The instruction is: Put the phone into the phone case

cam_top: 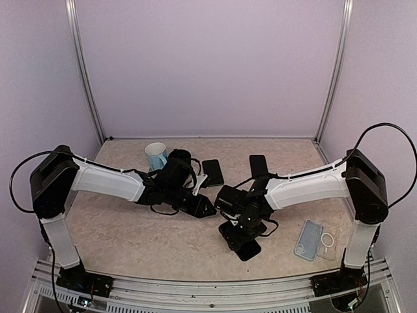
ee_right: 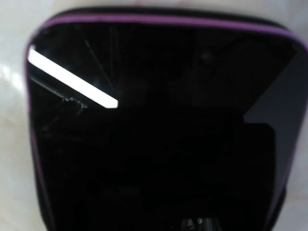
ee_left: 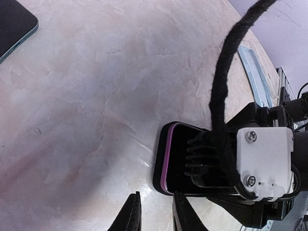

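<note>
A black-screened phone with a purple edge (ee_left: 166,159) lies flat on the table inside a black case rim (ee_left: 157,166). It shows below the right gripper in the top view (cam_top: 246,248) and fills the right wrist view (ee_right: 154,96). My right gripper (cam_top: 238,229) is pressed down onto the phone, and its fingers are lost in the dark. My left gripper (ee_left: 156,214) is narrowly open and empty, just above the table at the phone's near corner; in the top view it (cam_top: 207,207) is left of the right gripper.
Two other dark phones (cam_top: 212,172) (cam_top: 258,165) lie farther back, one also in the left wrist view (ee_left: 14,24). A white and blue mug (cam_top: 156,156) stands back left. A clear case (cam_top: 315,239) lies at the front right. A black cable (ee_left: 226,86) crosses the left wrist view.
</note>
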### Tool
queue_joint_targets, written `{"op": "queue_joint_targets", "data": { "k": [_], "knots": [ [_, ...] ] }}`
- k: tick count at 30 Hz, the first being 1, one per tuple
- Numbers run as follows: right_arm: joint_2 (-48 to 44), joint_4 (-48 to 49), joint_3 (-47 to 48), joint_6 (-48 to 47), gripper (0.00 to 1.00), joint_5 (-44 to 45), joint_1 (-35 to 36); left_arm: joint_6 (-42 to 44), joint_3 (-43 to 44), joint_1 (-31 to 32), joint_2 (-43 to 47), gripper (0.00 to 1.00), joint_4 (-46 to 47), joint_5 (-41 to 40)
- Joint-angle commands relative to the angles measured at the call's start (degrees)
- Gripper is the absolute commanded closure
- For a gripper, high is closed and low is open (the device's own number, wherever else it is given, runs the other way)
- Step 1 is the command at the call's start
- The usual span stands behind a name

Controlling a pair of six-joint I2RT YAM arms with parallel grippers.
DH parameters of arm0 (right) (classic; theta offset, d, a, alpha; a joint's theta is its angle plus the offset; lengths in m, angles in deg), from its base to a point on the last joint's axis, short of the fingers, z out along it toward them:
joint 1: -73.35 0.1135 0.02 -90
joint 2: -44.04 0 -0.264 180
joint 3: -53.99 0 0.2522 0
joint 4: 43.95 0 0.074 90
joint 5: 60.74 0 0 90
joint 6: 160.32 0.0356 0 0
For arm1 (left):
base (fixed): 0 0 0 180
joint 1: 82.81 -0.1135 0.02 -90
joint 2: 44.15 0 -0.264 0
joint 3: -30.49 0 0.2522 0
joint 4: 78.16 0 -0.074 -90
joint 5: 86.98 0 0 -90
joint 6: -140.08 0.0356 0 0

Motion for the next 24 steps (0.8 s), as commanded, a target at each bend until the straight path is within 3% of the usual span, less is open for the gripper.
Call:
{"op": "queue_joint_targets", "data": {
  "k": [1,5,9,15,19,24],
  "knots": [
    [1.7,-1.9,-0.9,-2.0,0.3,-1.6,0.7,1.0,-0.7,0.1,1.2,0.76,0.7,-0.7],
    [-0.2,0.7,-1.4,-3.8,0.5,-3.3,0.7,1.2,-0.4,0.0,1.3,0.76,0.4,-0.9],
    [-2.6,4.1,-3.5,-4.9,0.61,-1.9,0.7,1.2,-0.2,-0.3,1.6,0.7,0.1,-1.2],
    [-8.2,15.4,-9.5,-5.7,0.77,0.1,0.7,-3.5,-1.6,-1.2,2.0,0.48,4.7,2.3],
    [-11.3,23.7,-14.8,-6.8,0.86,3.8,0.7,-10.7,-3.7,-1.0,-0.4,0.34,15.0,12.4],
    [-13.5,31.0,-18.5,-7.7,0.96,6.3,0.7,-16.2,-3.5,-1.4,-6.5,0.29,21.5,13.9]
  ]
}}
